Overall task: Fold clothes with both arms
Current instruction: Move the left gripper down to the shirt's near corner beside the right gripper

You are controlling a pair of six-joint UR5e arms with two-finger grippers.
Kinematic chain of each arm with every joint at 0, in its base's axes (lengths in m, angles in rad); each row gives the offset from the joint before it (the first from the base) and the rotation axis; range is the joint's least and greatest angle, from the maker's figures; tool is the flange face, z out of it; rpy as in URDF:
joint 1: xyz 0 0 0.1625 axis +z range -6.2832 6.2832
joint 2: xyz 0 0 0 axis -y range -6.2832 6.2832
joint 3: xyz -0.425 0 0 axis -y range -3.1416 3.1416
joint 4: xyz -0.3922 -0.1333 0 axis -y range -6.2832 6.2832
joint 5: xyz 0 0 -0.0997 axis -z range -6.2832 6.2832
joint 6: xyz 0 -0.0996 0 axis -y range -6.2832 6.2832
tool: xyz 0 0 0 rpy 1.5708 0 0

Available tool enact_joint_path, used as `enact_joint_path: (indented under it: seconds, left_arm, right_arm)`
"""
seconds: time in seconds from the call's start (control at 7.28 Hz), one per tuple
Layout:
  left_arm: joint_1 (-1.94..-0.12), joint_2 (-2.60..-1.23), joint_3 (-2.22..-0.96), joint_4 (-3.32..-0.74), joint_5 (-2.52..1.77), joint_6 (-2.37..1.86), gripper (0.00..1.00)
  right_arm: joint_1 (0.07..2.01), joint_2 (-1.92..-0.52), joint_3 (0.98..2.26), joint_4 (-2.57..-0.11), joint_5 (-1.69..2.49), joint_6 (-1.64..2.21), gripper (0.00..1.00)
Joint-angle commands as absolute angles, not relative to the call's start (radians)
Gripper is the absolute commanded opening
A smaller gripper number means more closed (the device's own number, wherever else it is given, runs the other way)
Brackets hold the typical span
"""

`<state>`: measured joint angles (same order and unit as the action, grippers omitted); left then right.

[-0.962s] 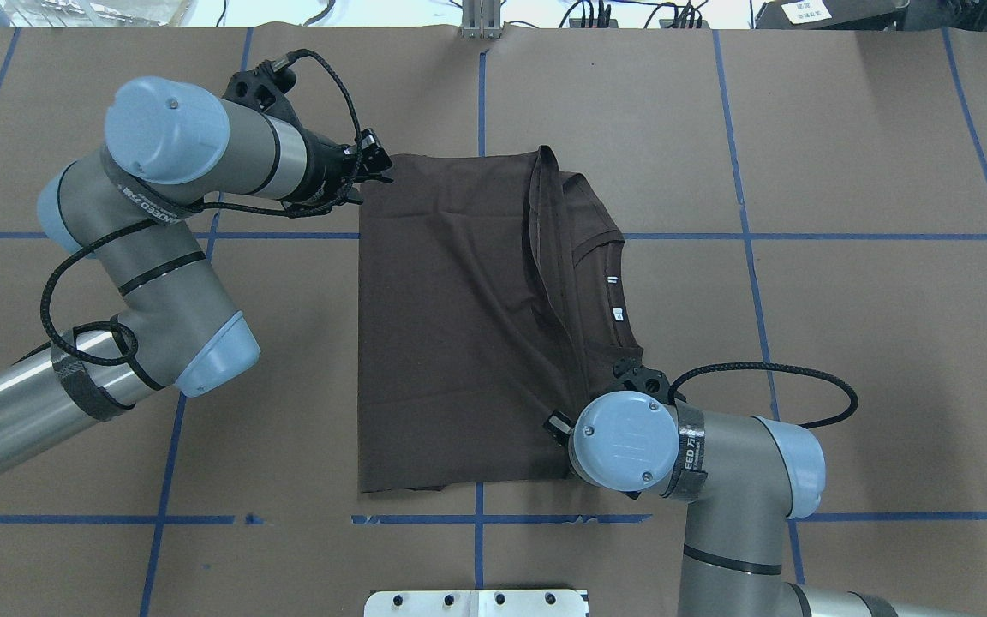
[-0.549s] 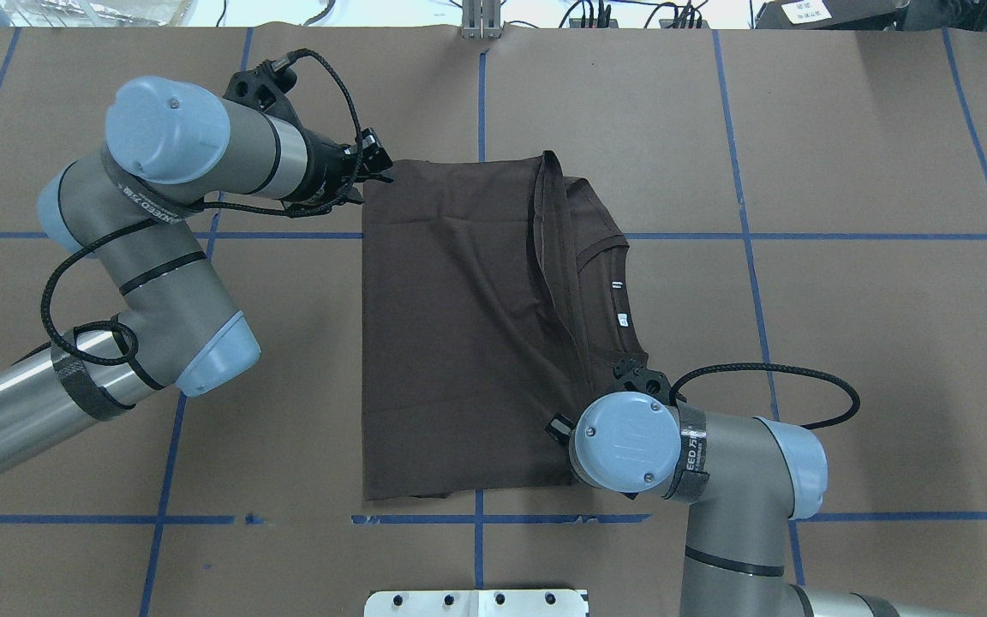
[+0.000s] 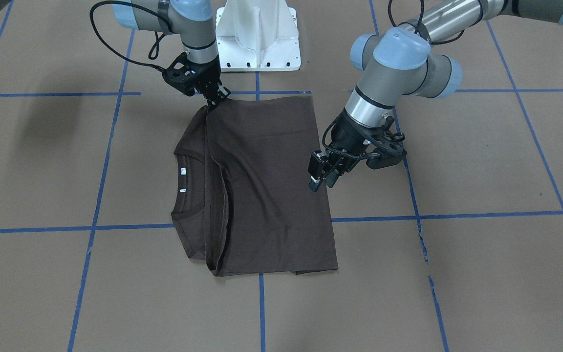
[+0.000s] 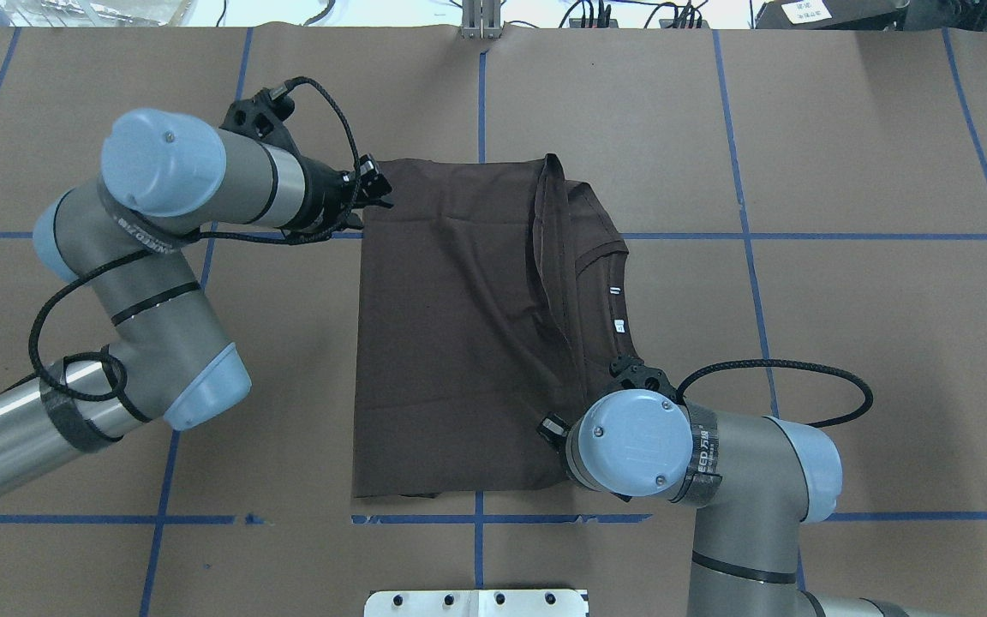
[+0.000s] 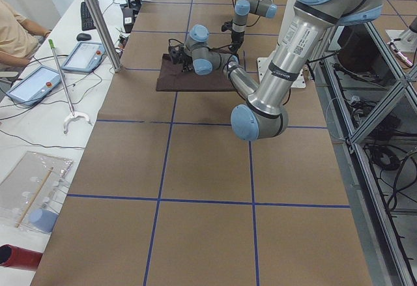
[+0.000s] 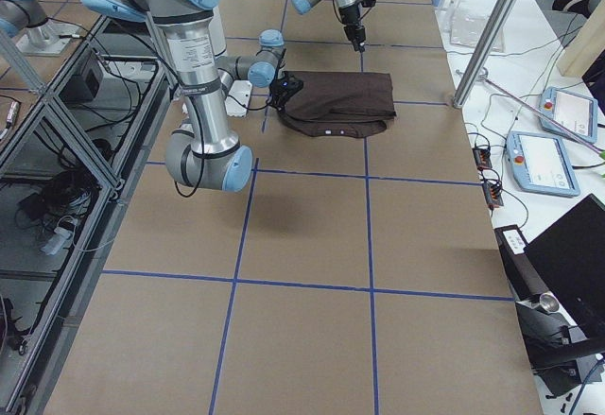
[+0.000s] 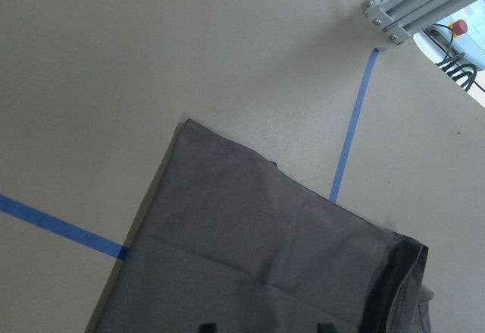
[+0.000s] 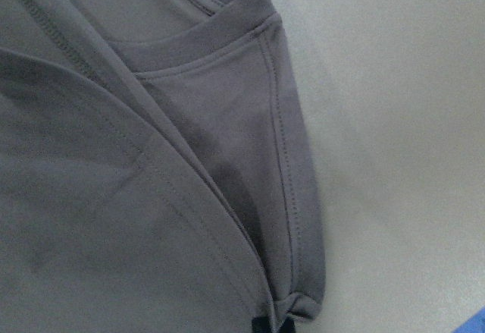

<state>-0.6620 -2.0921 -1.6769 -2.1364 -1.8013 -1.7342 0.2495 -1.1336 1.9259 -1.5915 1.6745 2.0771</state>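
Note:
The dark brown T-shirt (image 4: 451, 326) lies folded flat on the brown table, its collar and white neck tags on the overhead view's right. My left gripper (image 3: 316, 181) hovers open over the shirt's edge near its far left corner (image 4: 378, 184). In the left wrist view its two fingertips stand apart above flat cloth (image 7: 250, 272). My right gripper (image 3: 220, 96) is shut on the shirt's near right corner, by the shoulder seam (image 8: 288, 196). In the overhead view the wrist (image 4: 631, 446) hides it.
The white pedestal base (image 3: 257, 39) stands at the table's near edge, close to the right gripper. Blue tape lines (image 4: 750, 236) grid the table. Beyond the far edge run a metal post (image 5: 98, 19) and a desk with tablets (image 5: 32, 81).
My left gripper has slid a little toward the robot along the shirt's left edge. The right wrist has shifted slightly nearer, and the shirt's near left corner has crept outward.

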Motion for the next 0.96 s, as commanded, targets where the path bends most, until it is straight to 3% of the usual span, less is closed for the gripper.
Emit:
enact_joint_path:
  seconds: [0.0,0.27,0.82]
  left_arm:
    - [-0.487,-1.917,-1.878,-2.135,-1.705,-1.898,0.54]
    - [-0.373,-1.867,-1.942,-2.082,-1.603,-1.991,0.54]
    - [-0.125,-1.865,-1.936,-1.936,-1.460,-2.161,0.59]
  right_arm:
    - [0.253,-1.141,1.978,-1.600,1.678,2.075,0.00]
    - [0.255,-1.178,2.048,-1.600,1.687,2.075,0.00]
    - [0.250,-1.184,2.043,-1.600,1.687,2.077,0.00]
